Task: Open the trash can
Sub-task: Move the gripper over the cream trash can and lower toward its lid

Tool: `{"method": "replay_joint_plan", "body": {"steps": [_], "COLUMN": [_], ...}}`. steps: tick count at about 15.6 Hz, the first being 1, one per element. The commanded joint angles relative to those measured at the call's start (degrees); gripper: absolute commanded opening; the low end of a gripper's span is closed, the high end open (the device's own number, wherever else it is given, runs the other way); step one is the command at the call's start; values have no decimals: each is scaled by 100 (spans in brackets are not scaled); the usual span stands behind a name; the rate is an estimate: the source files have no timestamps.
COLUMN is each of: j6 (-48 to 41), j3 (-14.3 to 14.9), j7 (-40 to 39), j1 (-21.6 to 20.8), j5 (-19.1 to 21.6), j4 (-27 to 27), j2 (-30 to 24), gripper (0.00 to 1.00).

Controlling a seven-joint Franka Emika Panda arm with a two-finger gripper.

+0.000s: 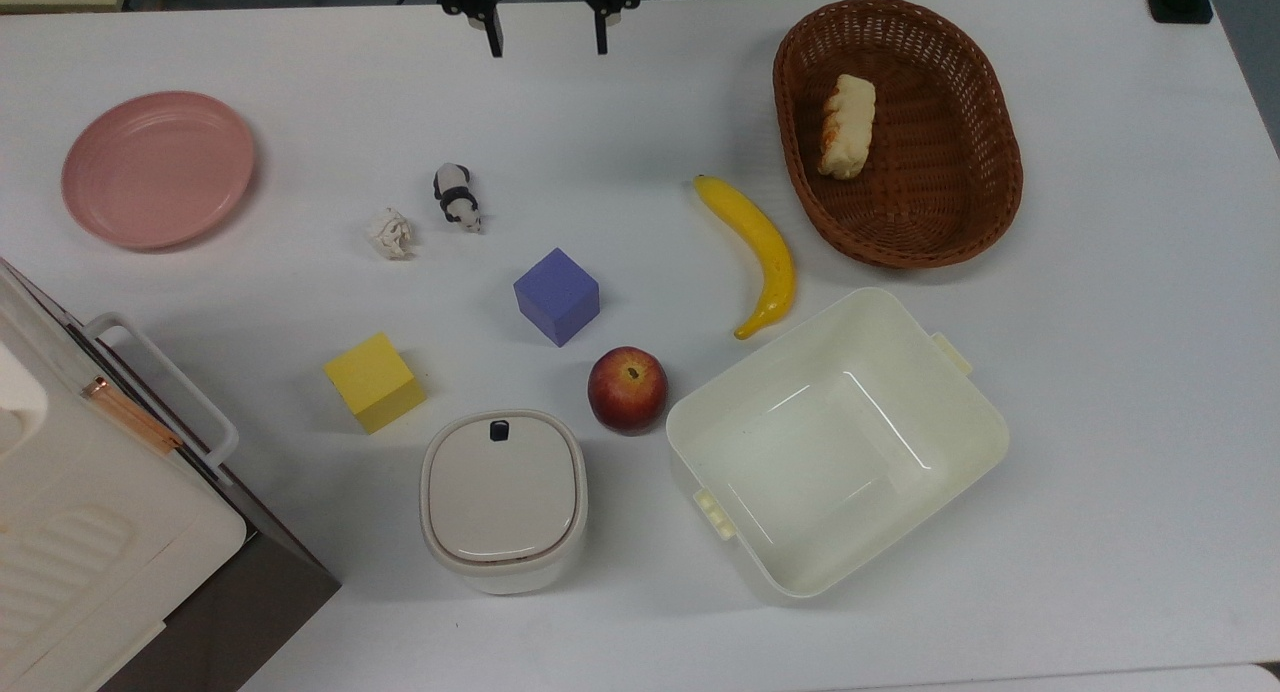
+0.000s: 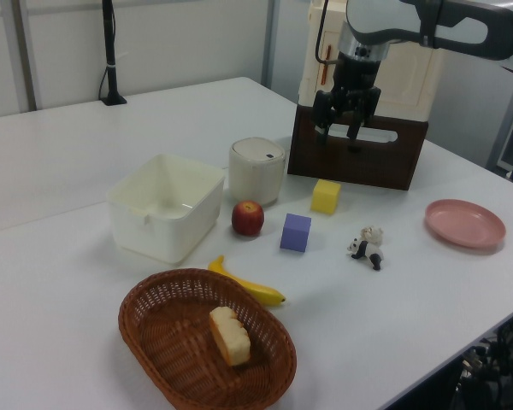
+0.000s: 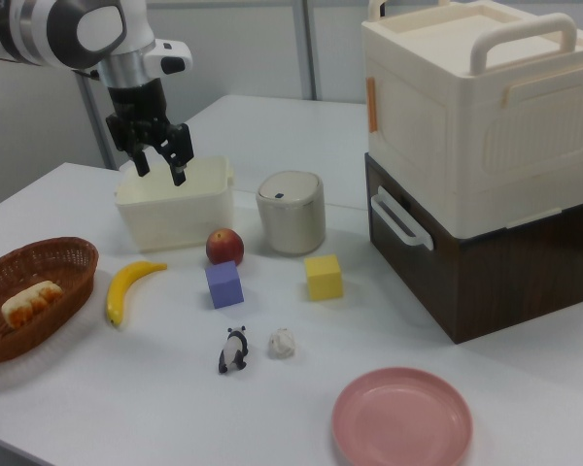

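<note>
The trash can (image 1: 503, 500) is a small off-white rounded-square bin near the front of the table, standing upright. Its beige-grey lid is down, with the dark push button (image 1: 498, 430) on the lid's far edge. The same trash can (image 2: 257, 169) (image 3: 291, 212) stands between the yellow cube and the apple. My gripper (image 1: 547, 47) hangs open and holds nothing at the top view's upper edge, far from the can. In the left view the gripper (image 2: 337, 135) hovers high in front of the brown cabinet. In the right view the gripper (image 3: 161, 175) is above the cream tub.
Around the can lie a yellow cube (image 1: 374, 382), a purple cube (image 1: 556, 296), an apple (image 1: 627, 389) and a cream tub (image 1: 960, 412). Farther off are a banana (image 1: 757, 250), a basket (image 1: 940, 212) with bread, a pink plate (image 1: 158, 168), a toy panda (image 1: 457, 197) and a big white box (image 1: 90, 532).
</note>
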State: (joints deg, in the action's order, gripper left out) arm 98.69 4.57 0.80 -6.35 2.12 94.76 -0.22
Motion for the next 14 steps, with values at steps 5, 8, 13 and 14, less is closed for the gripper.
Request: {"method": "replay_joint_plan", "body": {"steps": [5, 8, 13, 14], "j6": [792, 915, 1888, 2082], "j3": [35, 18, 18, 26], "j7": [412, 491, 903, 1043], "j1": [-68, -68, -41, -33], "j5": [157, 175, 140, 96], "j4": [122, 113, -71, -167], "j2": [5, 49, 504, 689], "gripper": [9, 10, 9, 9]}}
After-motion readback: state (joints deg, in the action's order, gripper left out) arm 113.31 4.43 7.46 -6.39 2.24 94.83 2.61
